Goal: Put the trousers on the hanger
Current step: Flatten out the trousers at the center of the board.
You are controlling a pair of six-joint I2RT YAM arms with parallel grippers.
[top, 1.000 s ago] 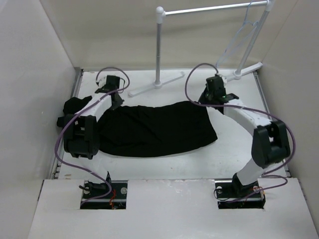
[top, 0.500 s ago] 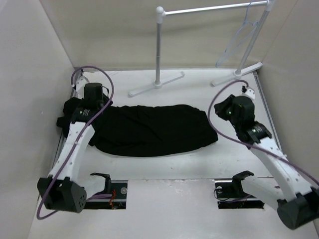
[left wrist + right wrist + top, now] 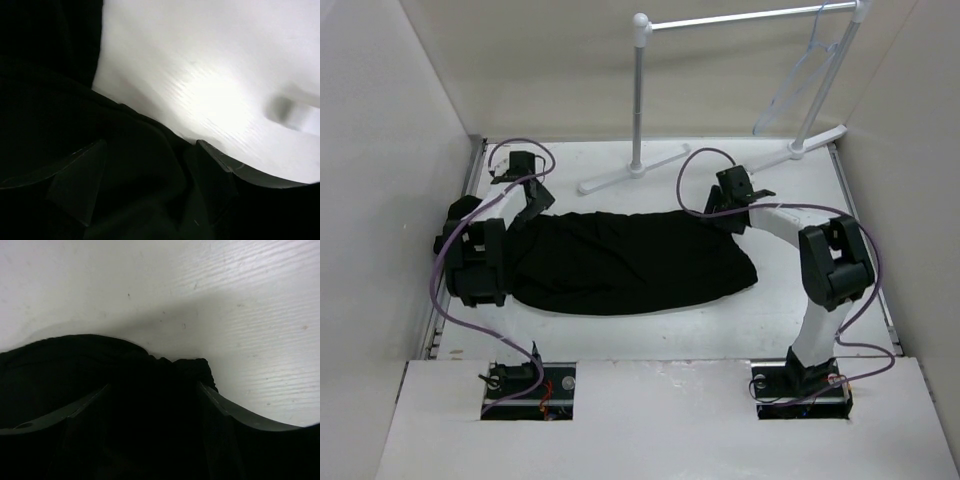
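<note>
While the trousers (image 3: 630,265) lie flat, left gripper (image 3: 150,145) at ten o'clock and right gripper (image 3: 152,385) at two straddle their edge, jaws spread, gripping nothing.

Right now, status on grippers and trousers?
Open: left gripper, right gripper, at trousers far edge. Trousers flat on table, hanger on rack. Nothing blocking.

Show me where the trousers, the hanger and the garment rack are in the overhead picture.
trousers (image 3: 630,262): top external view, middle of the black fabric.
hanger (image 3: 761,122): top external view, its lower left corner.
garment rack (image 3: 638,100): top external view, its left upright pole.
</note>
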